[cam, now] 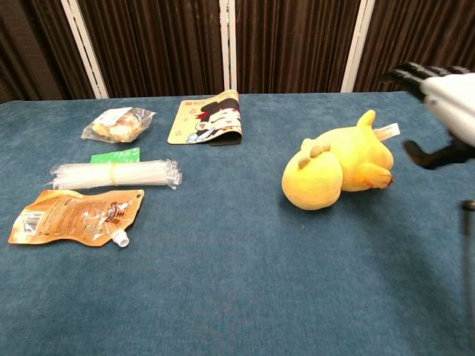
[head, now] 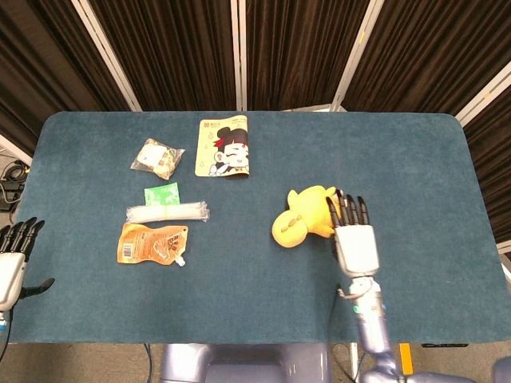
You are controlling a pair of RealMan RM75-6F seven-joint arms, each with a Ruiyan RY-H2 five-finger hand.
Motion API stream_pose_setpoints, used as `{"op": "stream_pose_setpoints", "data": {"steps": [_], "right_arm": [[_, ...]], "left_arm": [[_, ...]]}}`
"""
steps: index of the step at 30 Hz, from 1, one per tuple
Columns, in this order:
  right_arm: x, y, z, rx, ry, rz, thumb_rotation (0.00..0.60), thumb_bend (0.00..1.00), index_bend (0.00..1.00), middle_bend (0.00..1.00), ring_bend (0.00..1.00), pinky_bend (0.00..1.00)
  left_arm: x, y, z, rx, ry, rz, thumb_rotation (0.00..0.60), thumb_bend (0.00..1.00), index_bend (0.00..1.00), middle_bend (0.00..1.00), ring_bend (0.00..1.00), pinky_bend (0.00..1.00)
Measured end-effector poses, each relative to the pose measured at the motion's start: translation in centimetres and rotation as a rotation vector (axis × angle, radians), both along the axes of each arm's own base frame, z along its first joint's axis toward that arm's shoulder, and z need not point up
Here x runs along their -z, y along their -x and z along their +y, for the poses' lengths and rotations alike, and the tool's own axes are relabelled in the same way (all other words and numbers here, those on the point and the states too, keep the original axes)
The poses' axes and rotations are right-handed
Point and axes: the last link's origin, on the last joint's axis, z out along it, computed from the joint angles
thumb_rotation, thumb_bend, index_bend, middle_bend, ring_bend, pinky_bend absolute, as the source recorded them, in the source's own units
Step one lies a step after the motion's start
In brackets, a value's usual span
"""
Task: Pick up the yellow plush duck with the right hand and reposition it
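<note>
Plush duck (cam: pixel 338 167) (matt fuzzy cloth).

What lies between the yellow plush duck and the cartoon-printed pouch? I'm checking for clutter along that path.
Nothing: only bare blue tablecloth separates the yellow plush duck from the cartoon-printed pouch, plainly seen in the head view.
</note>
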Motion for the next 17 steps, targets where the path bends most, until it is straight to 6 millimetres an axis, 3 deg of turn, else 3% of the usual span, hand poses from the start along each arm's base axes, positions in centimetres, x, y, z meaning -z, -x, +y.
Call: {"op": "stream_pose_setpoints", "data": {"steps": [10,17], "right_arm": [[-5.6,8.8,3.4,0.047,0.016,0.057,0.6,0.17,0.0,0.0,0.0,0.0],[-8.3,12.8,5.6,0.09,0.055,0.027,0.6,0.15,0.0,0.0,0.0,0.0]], "left_arm": [[0.8,0.4,-0.5,0.026,-0.01,0.016,0.6,0.06,0.0,0.0,0.0,0.0],[1.0,0.6,-0.3,0.039,-0.029,0.026,0.6,0.05,0.0,0.0,0.0,0.0]]}}
